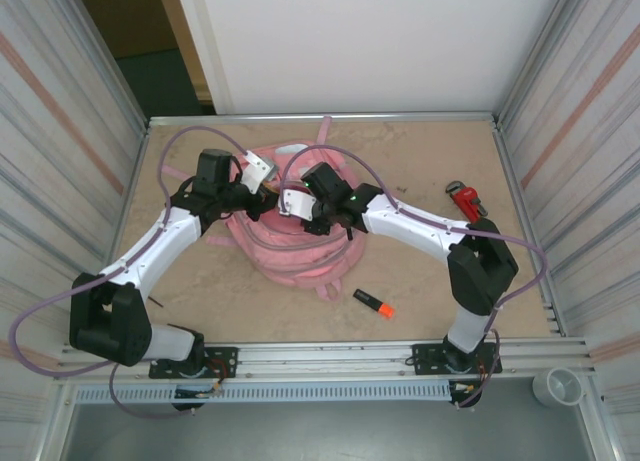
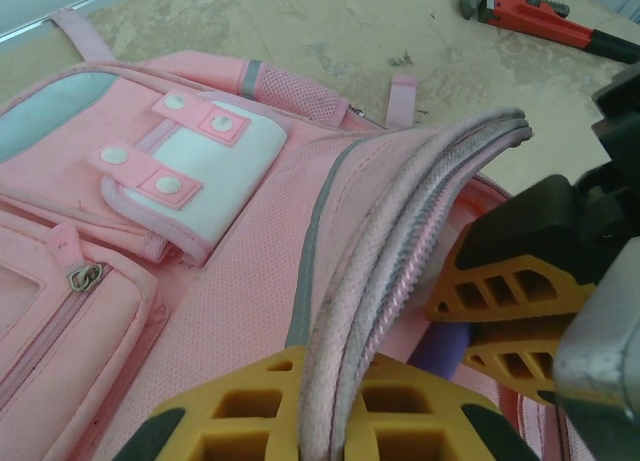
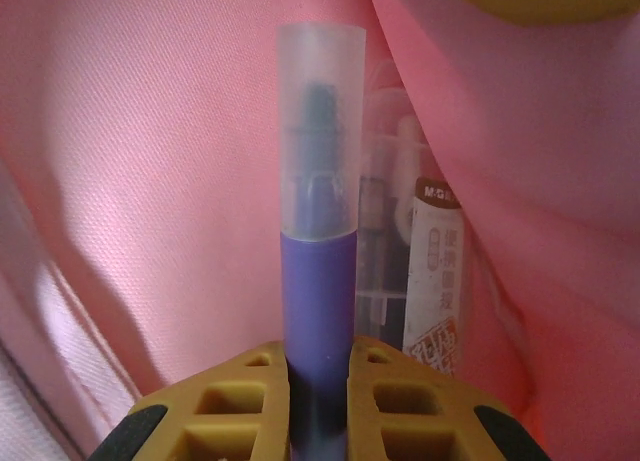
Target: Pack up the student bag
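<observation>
Beige tabletop (image 1: pixel 420 271) between corrugated walls. Pink student bag (image 1: pixel 290 251) lies mid-tabletop toward far edge, between both arms, front pockets up. Bag's zip-lined opening edge pinched in left tool (image 2: pixel 335 411), held raised. Fingers of right tool (image 3: pixel 320 406) clamped on purple marker (image 3: pixel 318 301), clear cap pointing into pink interior, just beside pens (image 3: pixel 430 271) standing inside. Red pipe wrench (image 1: pixel 466 199) right of bag, well apart. Black orange-tipped highlighter (image 1: pixel 373 303) near bag's near side.

Beige table (image 1: pixel 420 161), corrugated metal walls (image 1: pixel 60 131)
</observation>
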Action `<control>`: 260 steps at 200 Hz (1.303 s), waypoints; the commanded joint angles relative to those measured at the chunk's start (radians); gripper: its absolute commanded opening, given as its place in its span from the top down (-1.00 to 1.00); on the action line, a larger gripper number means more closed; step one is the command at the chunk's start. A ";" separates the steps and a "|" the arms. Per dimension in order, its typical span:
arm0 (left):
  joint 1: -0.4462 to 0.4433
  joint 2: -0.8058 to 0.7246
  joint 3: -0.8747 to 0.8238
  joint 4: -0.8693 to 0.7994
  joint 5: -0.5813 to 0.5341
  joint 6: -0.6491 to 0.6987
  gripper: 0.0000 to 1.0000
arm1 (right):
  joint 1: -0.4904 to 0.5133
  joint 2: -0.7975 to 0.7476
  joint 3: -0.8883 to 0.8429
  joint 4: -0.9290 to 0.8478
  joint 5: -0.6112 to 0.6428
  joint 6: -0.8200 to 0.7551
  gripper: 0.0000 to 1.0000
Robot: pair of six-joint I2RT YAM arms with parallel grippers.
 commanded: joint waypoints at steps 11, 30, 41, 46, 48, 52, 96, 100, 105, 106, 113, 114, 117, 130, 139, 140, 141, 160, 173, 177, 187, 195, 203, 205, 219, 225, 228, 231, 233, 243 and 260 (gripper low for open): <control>0.011 -0.022 0.008 0.047 0.028 -0.004 1.00 | 0.000 0.012 0.020 0.099 0.070 -0.108 0.79; 0.011 -0.022 0.008 0.048 0.027 -0.004 1.00 | -0.010 0.035 0.010 0.169 0.101 -0.110 0.68; 0.011 -0.024 0.008 0.048 0.026 -0.006 1.00 | -0.015 0.049 -0.003 0.211 0.109 -0.108 0.62; 0.011 -0.024 0.008 0.049 0.026 -0.007 1.00 | -0.018 0.053 -0.006 0.220 0.107 -0.102 0.61; 0.011 -0.024 0.008 0.050 0.026 -0.008 1.00 | -0.019 0.055 -0.008 0.223 0.107 -0.100 0.60; 0.011 -0.024 0.007 0.050 0.025 -0.008 1.00 | -0.022 0.057 -0.012 0.234 0.108 -0.093 0.57; 0.011 -0.022 0.008 0.053 0.022 -0.012 1.00 | -0.023 -0.036 -0.090 0.284 0.057 0.020 0.20; 0.012 -0.022 0.008 0.052 0.022 -0.012 1.00 | -0.024 -0.050 -0.100 0.284 0.042 0.036 0.19; 0.012 -0.021 0.008 0.053 0.022 -0.012 1.00 | -0.023 -0.069 -0.111 0.284 0.027 0.057 0.18; 0.012 -0.021 0.008 0.053 0.022 -0.012 1.00 | -0.023 -0.073 -0.114 0.284 0.024 0.062 0.18; 0.012 -0.019 0.008 0.053 0.020 -0.013 1.00 | -0.022 -0.103 -0.130 0.281 0.007 0.096 0.18; 0.012 -0.019 0.008 0.053 0.020 -0.013 1.00 | -0.022 -0.108 -0.132 0.281 0.005 0.101 0.18; 0.012 -0.018 0.008 0.053 0.019 -0.015 1.00 | -0.023 -0.121 -0.138 0.275 -0.001 0.116 0.18; 0.012 -0.017 0.008 0.052 0.016 -0.017 1.00 | -0.018 -0.192 -0.171 0.240 -0.005 0.207 0.18; 0.012 -0.016 0.010 0.050 0.014 -0.016 1.00 | -0.016 -0.252 -0.204 0.203 -0.004 0.290 0.17; 0.012 -0.016 0.010 0.049 0.016 -0.016 1.00 | -0.016 -0.260 -0.208 0.198 -0.003 0.299 0.17; 0.012 -0.016 0.010 0.049 0.015 -0.016 1.00 | -0.016 -0.268 -0.213 0.194 -0.002 0.304 0.17; 0.017 -0.015 0.013 0.045 0.011 -0.013 1.00 | -0.023 -0.395 -0.300 0.088 0.040 0.528 0.09; 0.020 -0.013 0.014 0.042 0.008 -0.013 1.00 | -0.033 -0.460 -0.347 -0.039 0.037 0.685 0.08; 0.020 -0.012 0.014 0.042 0.009 -0.013 1.00 | -0.033 -0.472 -0.361 -0.081 0.036 0.732 0.07; 0.020 -0.008 0.016 0.038 0.009 -0.013 1.00 | -0.026 -0.501 -0.409 -0.171 0.048 0.852 0.06; 0.020 -0.005 0.017 0.038 0.012 -0.013 1.00 | -0.010 -0.517 -0.459 -0.225 0.056 0.948 0.04; 0.020 -0.003 0.019 0.037 0.014 -0.015 1.00 | 0.008 -0.527 -0.508 -0.268 0.064 1.030 0.00; 0.020 -0.002 0.019 0.037 0.014 -0.016 1.00 | 0.013 -0.529 -0.519 -0.277 0.068 1.050 -0.02; 0.020 0.001 0.020 0.034 0.014 -0.017 1.00 | 0.054 -0.530 -0.565 -0.340 0.097 1.163 -0.07; 0.020 0.001 0.019 0.034 0.013 -0.018 1.00 | 0.072 -0.526 -0.576 -0.359 0.113 1.197 -0.10; 0.020 0.000 0.019 0.034 0.014 -0.018 1.00 | 0.082 -0.522 -0.578 -0.367 0.119 1.210 -0.11; 0.020 -0.001 0.019 0.034 0.014 -0.018 1.00 | 0.089 -0.517 -0.581 -0.375 0.123 1.220 -0.13; 0.019 -0.001 0.019 0.034 0.013 -0.018 1.00 | 0.095 -0.512 -0.582 -0.380 0.126 1.225 -0.13; 0.019 -0.001 0.019 0.034 0.014 -0.018 1.00 | 0.118 -0.486 -0.585 -0.396 0.146 1.253 -0.16; 0.017 -0.002 0.019 0.035 0.012 -0.018 1.00 | 0.145 -0.419 -0.595 -0.386 0.146 1.269 -0.20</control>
